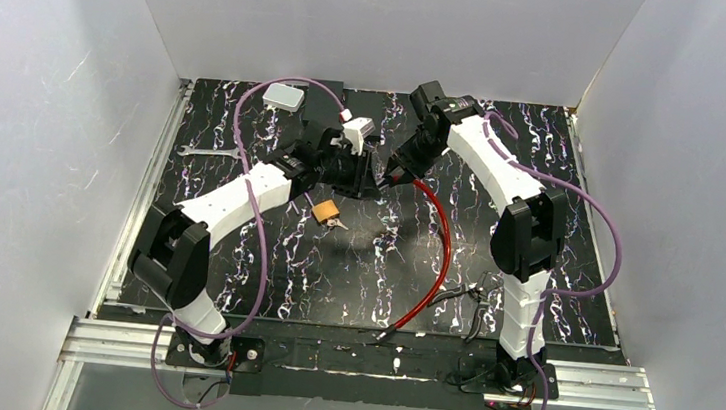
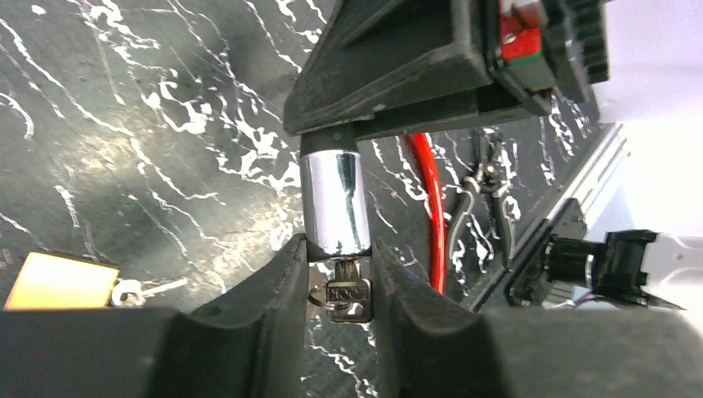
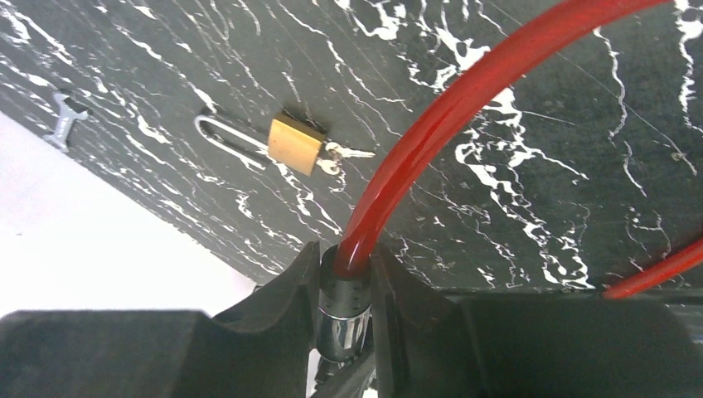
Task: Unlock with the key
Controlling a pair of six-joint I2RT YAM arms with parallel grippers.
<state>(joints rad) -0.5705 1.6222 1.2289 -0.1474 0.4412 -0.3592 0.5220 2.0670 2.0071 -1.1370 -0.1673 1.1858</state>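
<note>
At keyway end of chrome lock cylinder: small silver key seated, left gripper closing on its bow. At cable end: right gripper clamped on cylinder beside red coated cable. Key likely light, thin, slippery; hold bow flats.

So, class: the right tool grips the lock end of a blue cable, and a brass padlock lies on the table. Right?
No: the cable is red, not blue, as the right wrist view shows. The right tool does grip its lock end, and the brass padlock lies on the table.
</note>
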